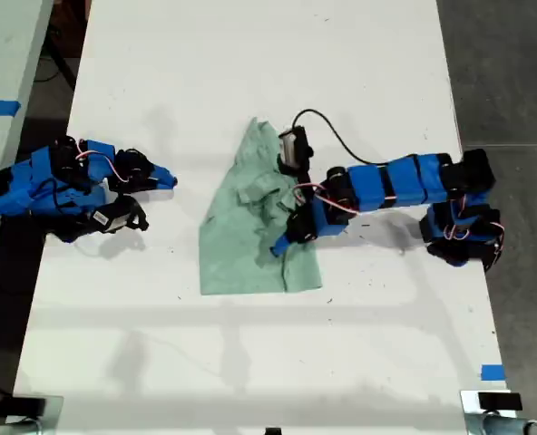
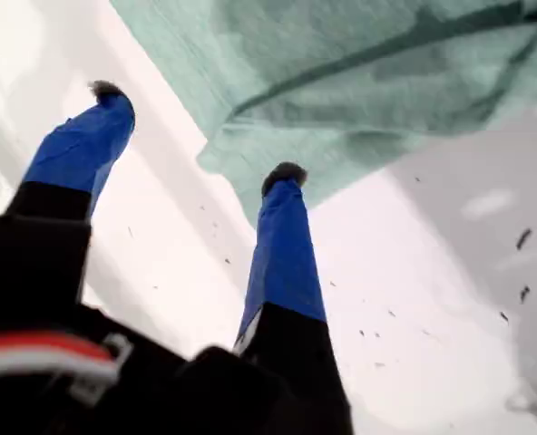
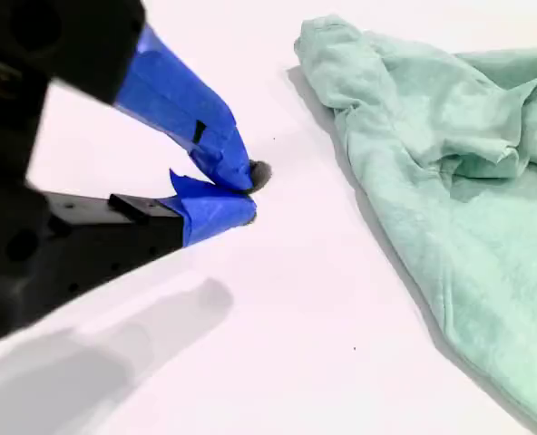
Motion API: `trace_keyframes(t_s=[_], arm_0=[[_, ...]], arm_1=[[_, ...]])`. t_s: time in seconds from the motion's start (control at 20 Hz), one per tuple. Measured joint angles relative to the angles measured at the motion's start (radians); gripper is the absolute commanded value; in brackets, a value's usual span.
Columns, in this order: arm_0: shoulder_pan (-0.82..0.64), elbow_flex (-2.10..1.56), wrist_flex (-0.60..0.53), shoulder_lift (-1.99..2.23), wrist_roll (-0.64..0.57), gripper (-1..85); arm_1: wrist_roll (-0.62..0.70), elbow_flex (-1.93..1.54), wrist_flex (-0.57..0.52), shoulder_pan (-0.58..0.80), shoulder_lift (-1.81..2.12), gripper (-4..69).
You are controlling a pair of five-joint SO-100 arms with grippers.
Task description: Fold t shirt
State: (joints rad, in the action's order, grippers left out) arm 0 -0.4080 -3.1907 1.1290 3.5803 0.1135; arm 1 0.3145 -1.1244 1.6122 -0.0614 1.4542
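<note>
Exterior view: 1 shirt, pale mint-green, lay wrinkled near the middle of the white table, narrow bunched end toward the far edge, straight hem toward the near edge. 2 arms, both blue-taped.

My first claw was wide open, 2 blue fingers spread w/ dark tips. One fingertip sat right at the shirt's edge, the other out over bare table; nothing was between them. In the exterior view that claw was on the shirt's right side near the hem, its arm reaching in from the view's right, stretched low & nearly level across the table, black cable looping up behind it.

My second claw was closed, tips meeting, gripping nothing, over bare table well apart from the shirt. In the exterior view it pointed toward the shirt from the view's left, its arm folded low near the table's left edge.

Blue tape bit near the table's near-right corner in the exterior view.
</note>
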Motion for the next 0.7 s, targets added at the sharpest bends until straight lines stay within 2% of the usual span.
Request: trace_keyframes(t_s=[0.1,0.2,0.35,0.55,0.65,0.7], arm_0=[[0.0,0.0,0.0,0.0,0.0,-0.1],[0.0,0.0,0.0,0.0,0.0,-0.1],[0.0,0.0,0.0,0.0,0.0,-0.1],[0.0,0.0,0.0,0.0,0.0,-0.1],[0.0,0.0,0.0,0.0,0.0,-0.1],[0.0,0.0,0.0,0.0,0.0,-0.1]], arm_1=[[-0.018,-0.132,0.066,0.038,0.175,28.9],[-0.058,-0.365,0.06,0.071,0.397,26.1],[-0.146,-0.85,-0.094,0.091,0.801,17.7],[-0.225,-1.574,-0.374,0.092,1.404,12.7],[-0.229,-1.769,-0.393,0.087,1.629,11.0],[-0.218,-1.827,-0.394,0.089,1.718,5.6]])
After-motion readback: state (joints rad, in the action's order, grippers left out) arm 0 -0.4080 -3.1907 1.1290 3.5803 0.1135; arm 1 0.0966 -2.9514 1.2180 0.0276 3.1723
